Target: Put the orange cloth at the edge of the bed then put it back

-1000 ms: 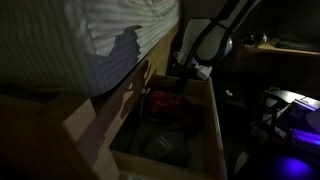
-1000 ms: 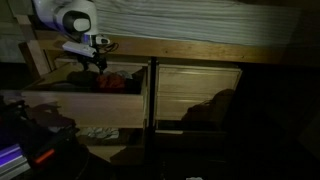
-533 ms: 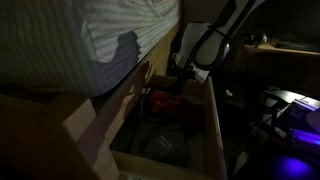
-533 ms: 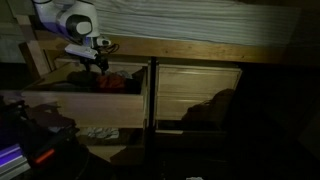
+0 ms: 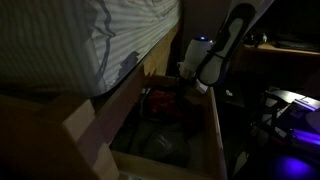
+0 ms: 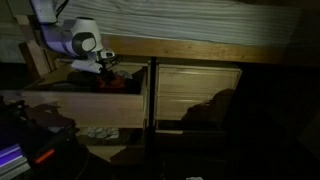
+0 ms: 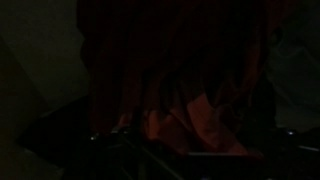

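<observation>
One orange cloth [image 6: 117, 85] lay bunched in the drawer [image 6: 85, 106], long axis unclear; the wide-open hand [image 6: 103, 72] hung empty above.

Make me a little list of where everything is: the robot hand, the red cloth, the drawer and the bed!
room: very dark, so small details are hard to see
bed: striped mattress on a wooden frame
drawer: wooden drawer under the bed, pulled open
cloth: orange cloth lies crumpled inside the drawer
gripper: gripper is open, just above the cloth, nothing seen held
job so far: cloth not yet at the bed's edge
</observation>
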`<action>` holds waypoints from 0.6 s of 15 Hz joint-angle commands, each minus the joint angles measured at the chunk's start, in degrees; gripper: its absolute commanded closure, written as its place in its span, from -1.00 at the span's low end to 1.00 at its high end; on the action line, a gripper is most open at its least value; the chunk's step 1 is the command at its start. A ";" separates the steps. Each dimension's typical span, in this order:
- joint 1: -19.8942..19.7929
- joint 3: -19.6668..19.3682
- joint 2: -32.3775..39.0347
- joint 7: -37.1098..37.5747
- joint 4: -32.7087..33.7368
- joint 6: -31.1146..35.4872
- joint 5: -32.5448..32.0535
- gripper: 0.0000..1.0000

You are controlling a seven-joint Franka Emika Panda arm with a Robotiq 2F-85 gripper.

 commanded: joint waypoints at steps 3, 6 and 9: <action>-0.79 0.54 0.18 1.07 0.29 0.08 -1.55 -1.00; -1.46 1.35 0.76 1.07 0.51 0.85 -1.36 -0.33; -2.02 1.97 1.36 0.89 1.25 1.00 -1.42 0.10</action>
